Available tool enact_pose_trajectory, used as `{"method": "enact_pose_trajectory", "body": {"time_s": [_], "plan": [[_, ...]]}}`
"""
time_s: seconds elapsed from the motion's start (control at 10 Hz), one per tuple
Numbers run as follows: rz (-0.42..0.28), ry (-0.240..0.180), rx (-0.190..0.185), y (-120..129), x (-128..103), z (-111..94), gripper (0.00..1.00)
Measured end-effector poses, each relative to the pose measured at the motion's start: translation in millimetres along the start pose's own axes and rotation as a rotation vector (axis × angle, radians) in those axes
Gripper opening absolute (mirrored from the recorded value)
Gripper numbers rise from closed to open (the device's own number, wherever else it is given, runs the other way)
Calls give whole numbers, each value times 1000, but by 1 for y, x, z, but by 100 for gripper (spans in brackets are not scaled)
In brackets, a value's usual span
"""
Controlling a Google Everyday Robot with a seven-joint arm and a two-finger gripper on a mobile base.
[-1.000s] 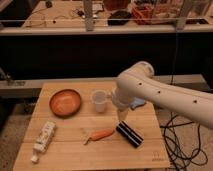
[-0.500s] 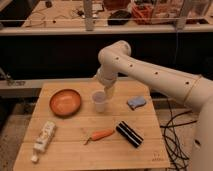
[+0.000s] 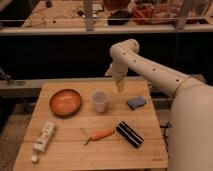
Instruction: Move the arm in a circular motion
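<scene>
Cream-white and thick, the arm (image 3: 150, 67) is reaching in from your right side, its big lower segment filling the near right corner of the view. It is rising to a rounded elbow above the far edge of the wooden tabletop (image 3: 75, 152) and then bending downward. The gripper (image 3: 120, 85) is hanging at its tip, pointing down over the far part of the tabletop, a little right of the middle. It is sitting above the gap between the cup and the sponge and holding nothing. You cannot tell whether it is spread or pressed together.

An orange bowl (image 3: 65, 102) is sitting toward the left edge, and a pale plastic cup (image 3: 100, 100) is standing upright just to its right. A blue sponge (image 3: 136, 102) is lying near the right edge. Closer to the near edge, a carrot (image 3: 101, 134) is lying beside a black ribbed block (image 3: 130, 134) that is angled toward the near right corner. A white tube (image 3: 44, 137) is lying at the near left corner.
</scene>
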Motion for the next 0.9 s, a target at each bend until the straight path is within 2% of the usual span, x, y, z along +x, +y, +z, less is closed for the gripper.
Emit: {"method": "enact_pose_trajectory", "body": {"time_s": [0.1, 0.3, 0.5, 0.7, 0.9], "plan": [[31, 7, -9, 12, 15, 2, 80], [124, 27, -31, 60, 52, 3, 80], [169, 41, -46, 105, 68, -5, 80], [185, 45, -60, 145, 62, -13, 80], [178, 45, -71, 172, 41, -22, 80]]}}
